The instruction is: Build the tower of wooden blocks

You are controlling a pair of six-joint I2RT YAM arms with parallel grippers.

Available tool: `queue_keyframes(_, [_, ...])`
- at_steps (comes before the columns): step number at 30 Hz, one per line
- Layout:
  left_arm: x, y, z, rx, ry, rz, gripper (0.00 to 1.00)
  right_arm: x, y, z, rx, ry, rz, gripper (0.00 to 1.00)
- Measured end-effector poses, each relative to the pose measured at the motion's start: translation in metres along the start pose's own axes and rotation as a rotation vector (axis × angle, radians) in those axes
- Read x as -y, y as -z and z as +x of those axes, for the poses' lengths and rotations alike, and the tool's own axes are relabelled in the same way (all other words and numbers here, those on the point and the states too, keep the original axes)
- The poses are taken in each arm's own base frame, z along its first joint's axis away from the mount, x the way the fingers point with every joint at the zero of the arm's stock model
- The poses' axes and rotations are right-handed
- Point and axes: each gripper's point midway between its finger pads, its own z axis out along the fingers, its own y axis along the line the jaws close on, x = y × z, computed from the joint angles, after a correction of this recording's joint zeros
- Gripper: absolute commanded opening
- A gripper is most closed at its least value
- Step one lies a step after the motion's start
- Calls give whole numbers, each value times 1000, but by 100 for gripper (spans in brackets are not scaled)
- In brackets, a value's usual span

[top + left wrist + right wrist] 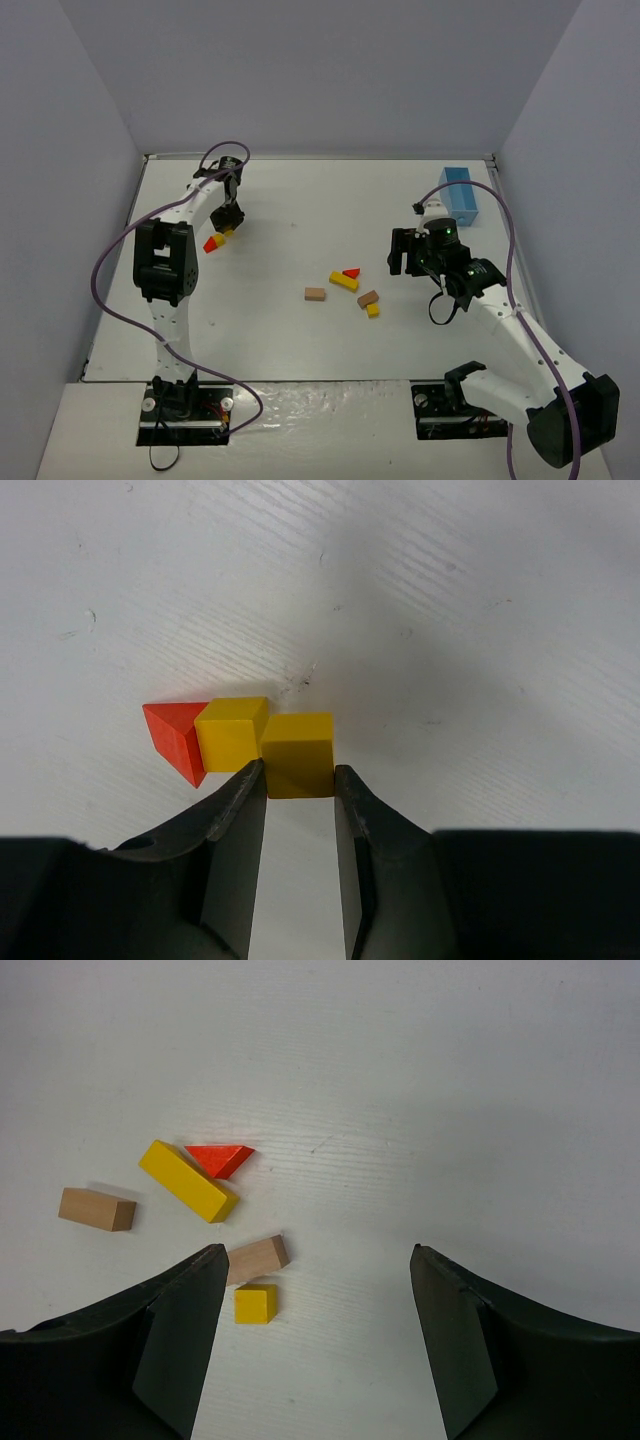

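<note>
My left gripper (300,776) is shut on a small yellow block (298,755), held at its fingertips low over the table. That block touches a second yellow cube (232,732), which sits against a red wedge (175,738). From above, the left gripper (228,218) stands at the far left beside the red wedge (212,243). My right gripper (315,1260) is open and holds nothing. Left of it lie loose blocks: a tan cuboid (258,1258), a yellow cube (255,1303), a long yellow piece (188,1180), a red wedge (220,1158) and another tan cuboid (96,1209).
A light-blue box (459,197) stands at the far right, behind the right gripper (400,258). The loose blocks cluster mid-table around the long yellow piece (343,281). Grey walls close in the white table (300,200) on three sides.
</note>
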Motion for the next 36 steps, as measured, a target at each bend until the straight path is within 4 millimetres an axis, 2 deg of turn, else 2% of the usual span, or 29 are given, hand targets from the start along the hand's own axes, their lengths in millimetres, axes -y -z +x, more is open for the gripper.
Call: queue_keyframes(36, [-7,-9,2,-23,10,-15,18,0,-2,6,-15,1,-2,71])
